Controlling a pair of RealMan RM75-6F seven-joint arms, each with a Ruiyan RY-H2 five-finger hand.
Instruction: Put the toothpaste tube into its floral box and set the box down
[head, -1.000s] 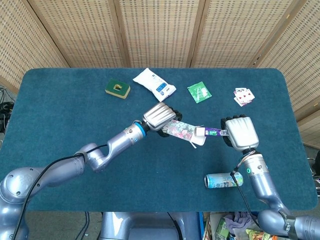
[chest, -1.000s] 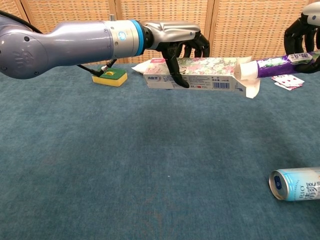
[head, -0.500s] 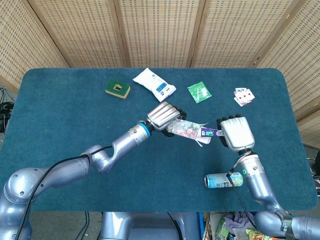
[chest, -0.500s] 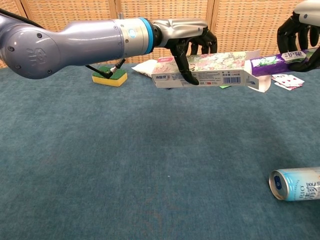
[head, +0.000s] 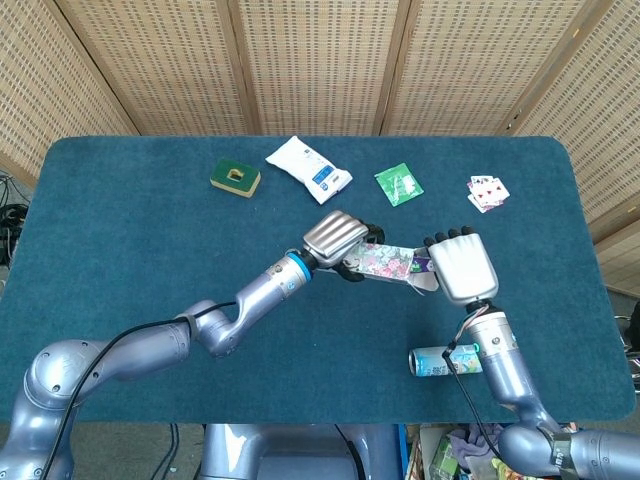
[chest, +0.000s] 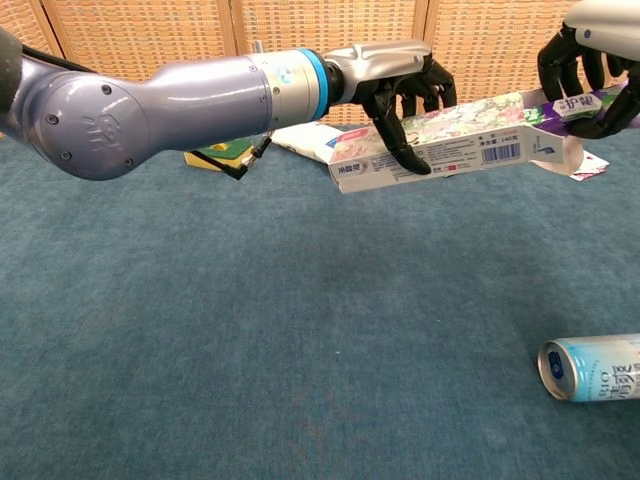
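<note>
My left hand (head: 338, 240) (chest: 395, 82) grips the floral box (head: 385, 263) (chest: 450, 148) in the air above the middle of the table, its open end pointing right and tilted slightly up. The purple toothpaste tube (chest: 578, 103) is about half inside the box; its rear end still sticks out of the opening. My right hand (head: 460, 267) (chest: 590, 60) holds that rear end, right against the box's open flap. In the head view the tube is almost fully hidden between the box and the right hand.
A drink can (head: 445, 361) (chest: 592, 368) lies on its side near the front right. A yellow-green sponge (head: 236, 178), a white packet (head: 309, 167), a green sachet (head: 399, 184) and playing cards (head: 486, 192) lie along the back of the blue table (head: 120, 230).
Both hands have come together. The box moved right and the tube slid in, from only its cap at the opening to about half of it inside.
</note>
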